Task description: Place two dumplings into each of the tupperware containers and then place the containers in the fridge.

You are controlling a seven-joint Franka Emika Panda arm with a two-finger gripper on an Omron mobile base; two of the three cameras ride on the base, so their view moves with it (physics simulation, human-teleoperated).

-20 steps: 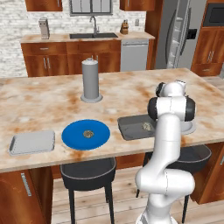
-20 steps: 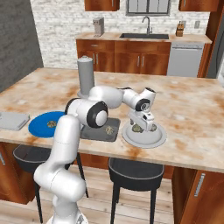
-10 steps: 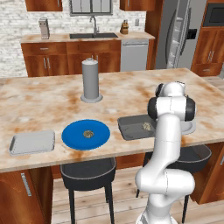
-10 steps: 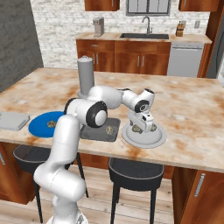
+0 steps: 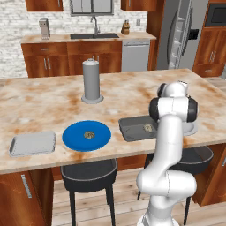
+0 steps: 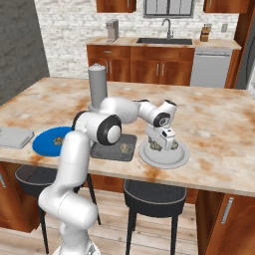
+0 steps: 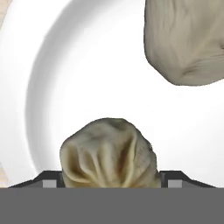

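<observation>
My gripper [image 6: 160, 144] points down into the round light-grey plate [image 6: 172, 158] at the island's near edge. In the hand view one dumpling [image 7: 109, 153] sits on the plate [image 7: 87, 65] between my fingertips [image 7: 50, 178], which touch it on either side; the gripper [image 7: 109, 179] is closed on it. A second dumpling [image 7: 188, 39] lies further along the plate. The dark grey tupperware container [image 5: 132, 129] left of the plate holds one dumpling [image 5: 148, 128]. The light grey container [image 5: 33, 144] lies at the far left. The fridge [image 5: 181, 35] stands at the back right.
A blue plate [image 5: 101, 137] with one dumpling [image 5: 88, 134] lies between the two containers. A tall grey cylinder [image 5: 92, 81] stands mid-island behind it. Dark stools [image 5: 88, 174] sit under the near edge. A sink counter runs along the back wall.
The hand has sunk slightly toward the light-grey plate. The containers, the blue plate and the base have not moved.
</observation>
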